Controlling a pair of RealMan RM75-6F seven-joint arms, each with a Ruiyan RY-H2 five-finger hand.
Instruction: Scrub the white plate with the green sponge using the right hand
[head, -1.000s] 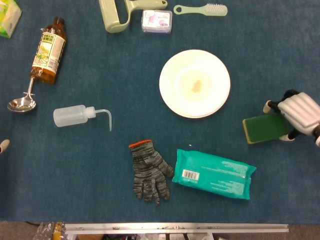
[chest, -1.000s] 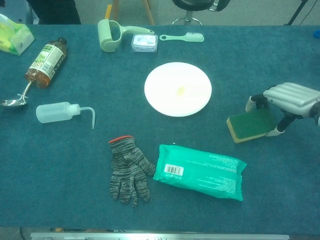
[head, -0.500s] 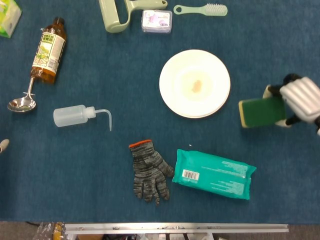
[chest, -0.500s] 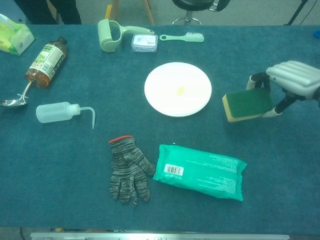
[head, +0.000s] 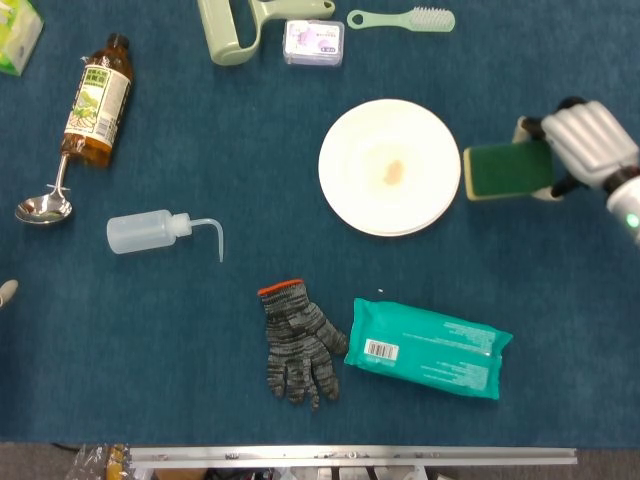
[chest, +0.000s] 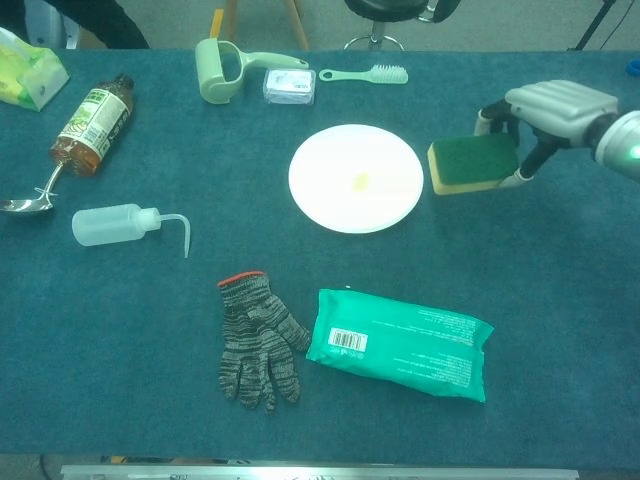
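The white plate (head: 389, 166) (chest: 355, 177) lies flat on the blue cloth, with a small brownish smear at its centre. My right hand (head: 587, 141) (chest: 553, 108) grips the green sponge (head: 507, 170) (chest: 472, 163) from the right and holds it in the air just right of the plate's rim. The sponge's green face shows on top, with a yellow layer along its edge. It is apart from the plate. Of my left hand only a fingertip (head: 7, 291) shows at the left edge of the head view; its state is hidden.
A green wipes pack (head: 428, 349) and a grey knit glove (head: 297, 341) lie in front of the plate. A squeeze bottle (head: 150, 231), spoon (head: 44, 205) and oil bottle (head: 97, 100) are at left. A lint roller (head: 234, 26), small box (head: 314, 42) and brush (head: 402, 18) lie behind.
My right hand has lifted the sponge off the cloth and carried it back and leftward, from the right of the wipes pack up to beside the plate's right rim.
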